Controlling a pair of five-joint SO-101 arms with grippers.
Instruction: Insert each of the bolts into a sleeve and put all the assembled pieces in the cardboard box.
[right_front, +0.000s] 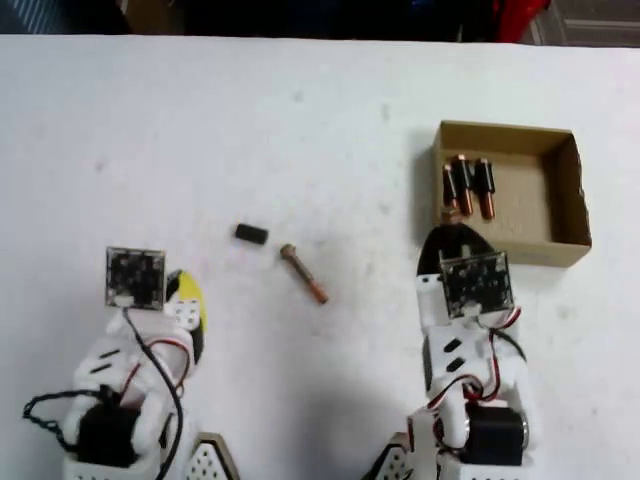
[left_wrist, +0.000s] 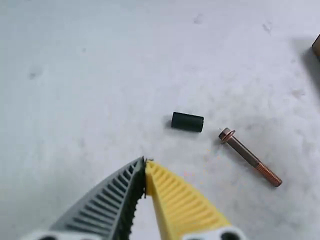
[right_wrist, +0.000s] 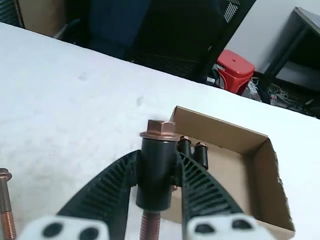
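Note:
A loose black sleeve (right_front: 250, 234) (left_wrist: 187, 121) lies mid-table, with a copper bolt (right_front: 303, 273) (left_wrist: 249, 156) just to its right, apart from it. My left gripper (left_wrist: 145, 162) (right_front: 186, 285), grey and yellow, is shut on nothing and hovers short of the sleeve. My right gripper (right_wrist: 156, 155) (right_front: 452, 238) is shut on an assembled bolt and sleeve (right_wrist: 156, 172), held at the near-left corner of the cardboard box (right_front: 560, 190) (right_wrist: 260, 165). More assembled pieces (right_front: 475, 185) (right_wrist: 194, 149) lie inside the box.
The white table (right_front: 300, 130) stretches wide behind and to the left of the loose parts. Its far edge meets dark furniture and a red stool (right_wrist: 235, 67). The box's corner (left_wrist: 316, 45) shows beyond the loose bolt.

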